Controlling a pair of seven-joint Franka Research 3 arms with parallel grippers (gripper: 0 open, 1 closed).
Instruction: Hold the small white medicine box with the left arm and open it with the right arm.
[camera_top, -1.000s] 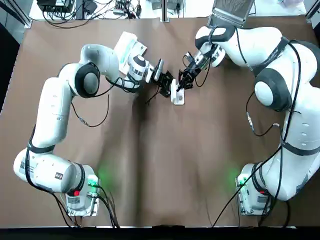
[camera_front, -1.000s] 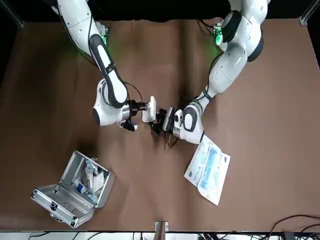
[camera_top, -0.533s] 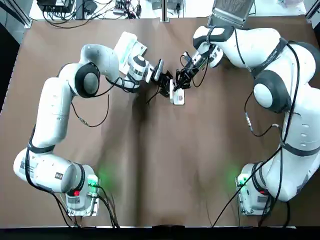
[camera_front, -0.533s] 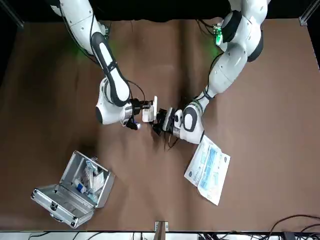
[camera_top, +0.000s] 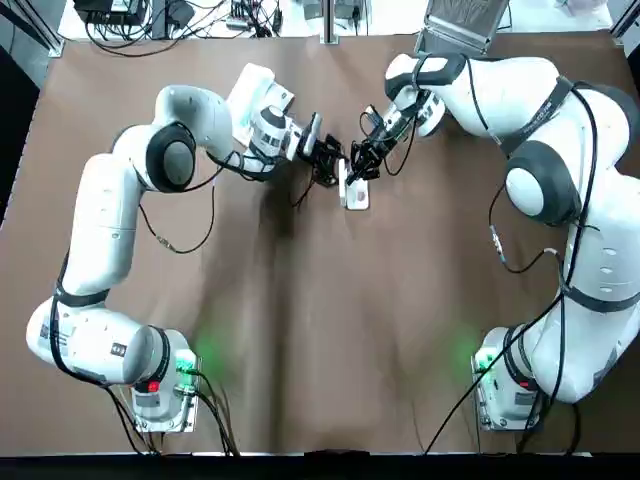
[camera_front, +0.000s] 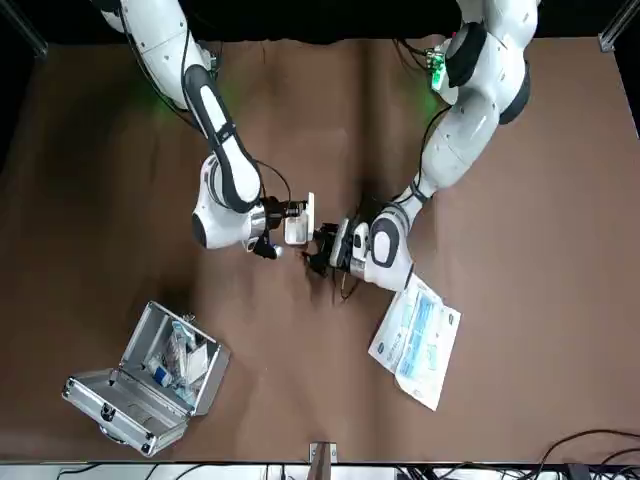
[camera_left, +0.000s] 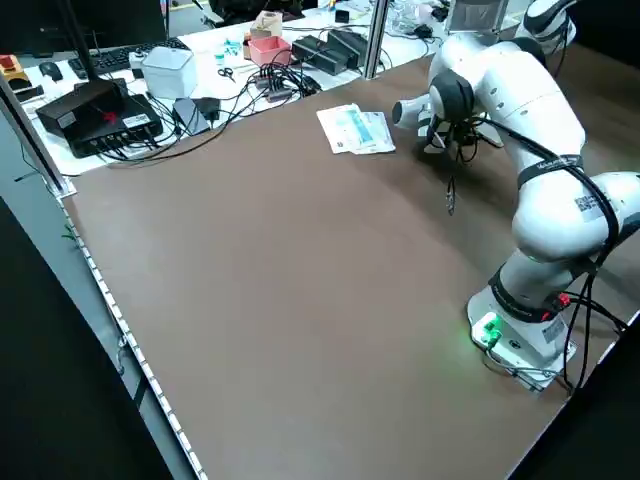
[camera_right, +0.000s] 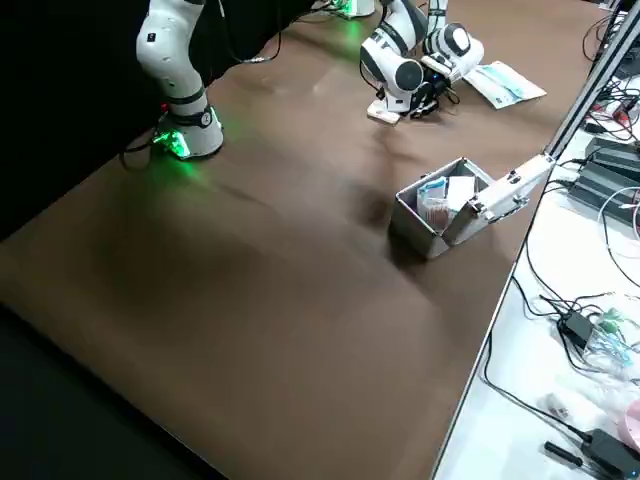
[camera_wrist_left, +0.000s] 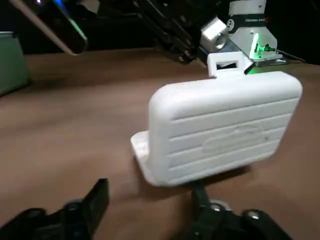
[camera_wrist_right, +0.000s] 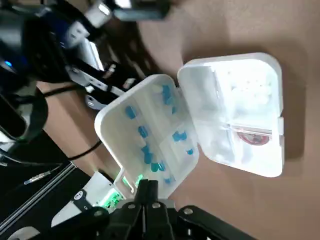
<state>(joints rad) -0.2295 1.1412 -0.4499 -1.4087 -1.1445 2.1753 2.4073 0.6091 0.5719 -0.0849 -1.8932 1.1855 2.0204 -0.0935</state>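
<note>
- Since the small white medicine box (camera_top: 356, 193) looks like thin moulded plastic, I'd judge it light, stiff and smooth. It would likely skid on the table (camera_top: 320, 330) if shoved, and its hinge shouldn't be forced. The flat half's edges look the place to pin it — the raised half's rim the place to lift.
- It sits about halfway to the table's far edge, about midway between the side edges, and is already hinged open. One half lies flat; the other stands up with its ribbed back toward the left arm, small blue pieces showing in its compartments.
- Its long axis, along the hinge, runs roughly from near edge to far edge.
- The right gripper (camera_top: 357, 172) has its fingers pinched together on the raised half's rim.
- The left gripper (camera_top: 331, 166) sits just beside the ribbed back, fingers apart — clamping nothing.
- Farther out, a printed packet (camera_front: 418, 340) lies toward the far edge on the left arm's side, and an open metal case (camera_front: 150, 375) is at the far edge on the right arm's side.
</note>
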